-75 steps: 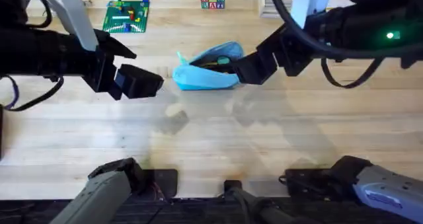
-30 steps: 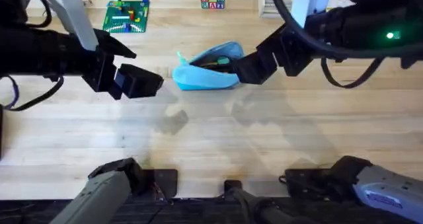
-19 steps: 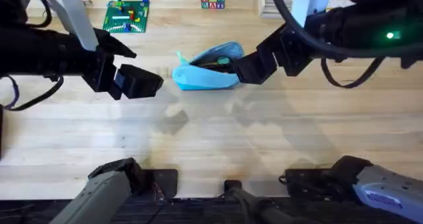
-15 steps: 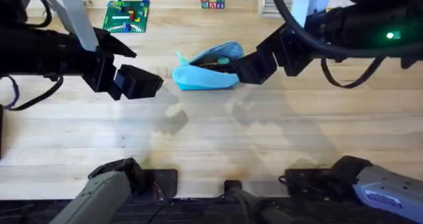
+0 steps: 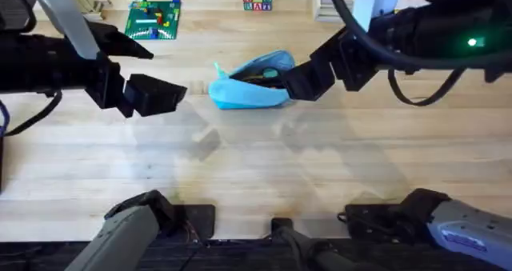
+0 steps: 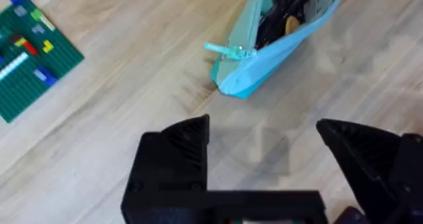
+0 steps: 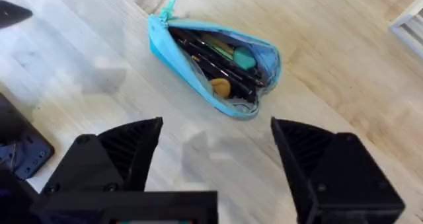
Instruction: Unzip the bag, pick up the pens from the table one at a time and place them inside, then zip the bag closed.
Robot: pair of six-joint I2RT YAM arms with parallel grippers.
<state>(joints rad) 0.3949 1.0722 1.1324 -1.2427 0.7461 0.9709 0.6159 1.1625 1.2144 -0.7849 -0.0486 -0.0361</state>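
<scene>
A: Stage? Left gripper point(image 5: 178, 95) hangs left of the bag point(image 5: 250, 85), jaws wide apart, holding nothing. Bag lies mid-table point(image 5: 240, 167), unzipped; pens point(image 7: 215, 60) lie inside it.

B: Remaining? Judged: loading done, zipping left. Bag is light blue, mouth gaping, pull tab point(image 6: 225, 49) sticking out at one end. Right gripper point(image 5: 282, 82) sits at the bag's right end, jaws spread, empty.
</scene>
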